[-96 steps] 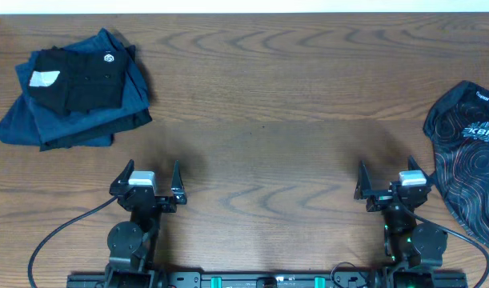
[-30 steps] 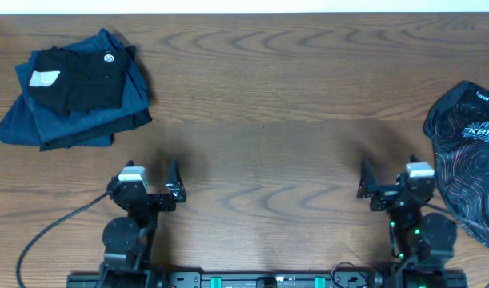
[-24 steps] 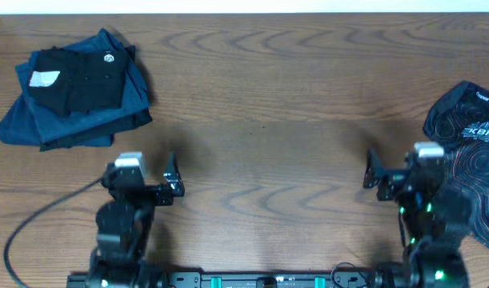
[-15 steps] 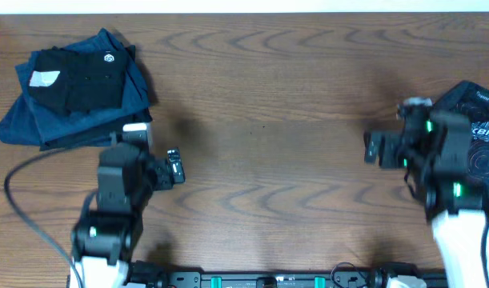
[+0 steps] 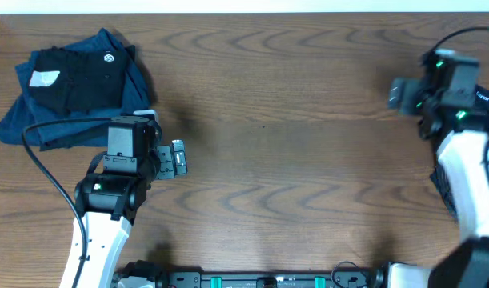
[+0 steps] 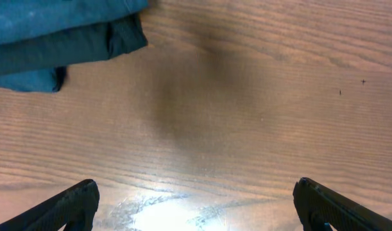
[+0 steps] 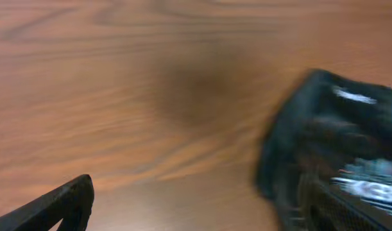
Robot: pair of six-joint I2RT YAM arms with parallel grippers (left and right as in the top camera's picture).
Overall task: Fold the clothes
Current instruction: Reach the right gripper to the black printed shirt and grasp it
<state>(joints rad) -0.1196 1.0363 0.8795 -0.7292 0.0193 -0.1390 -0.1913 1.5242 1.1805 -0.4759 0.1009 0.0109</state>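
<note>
**Two spread grippers, one limp shirt**

Both of my grippers hold nothing. My right gripper (image 7: 196, 186) has its fingers spread wide apart above bare wood. The black T-shirt (image 7: 330, 128) lies crumpled just beside it, toward the right edge of the table (image 5: 268, 120). That wrist view is blurred, so I can make out pale lettering but no seams. My left gripper (image 6: 196, 186) is just as wide apart, hanging over the wood near the folded stack (image 5: 76, 88) of blue and black garments at the far left of the table (that pile looks finished to me, so I would leave it alone).

I judge the shirt to be a thin sports knit: very light, wholly limp, probably a little slick, and not fragile. It should sag and bunch rather than hold any shape, and a pinch in the middle would lift only a loose fold.

I would take it at the nearest rim, pressing down against the wood to trap the cloth between my pads. Then I would draw it toward the centre, where each gripper can take a corner. My own arm covers most of the shirt from overhead, so I cannot tell which edge is hem or collar.
</note>
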